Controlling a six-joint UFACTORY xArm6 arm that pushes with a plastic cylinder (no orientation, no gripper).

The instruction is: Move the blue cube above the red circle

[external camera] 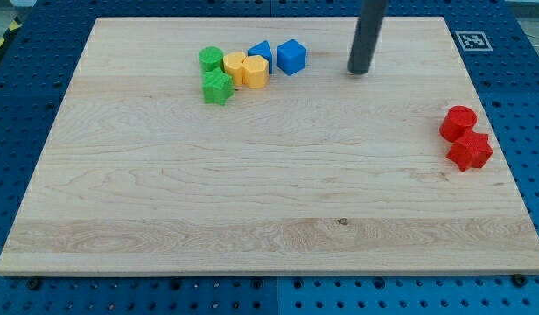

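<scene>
The blue cube (290, 56) sits near the view's top, at the right end of a cluster of blocks. The red circle (458, 122), a round red block, lies at the view's right edge, touching another red block (469, 150) just below it. My tip (360, 71) rests on the wooden board to the right of the blue cube, with a clear gap between them, and far up-left of the red circle.
Left of the blue cube are a blue triangle (261, 51), two yellow blocks (255, 71) (234, 66), a green round block (211, 59) and a green star (218, 87). The board (252, 192) lies on a blue pegboard; a marker tag (470, 39) is at the top right.
</scene>
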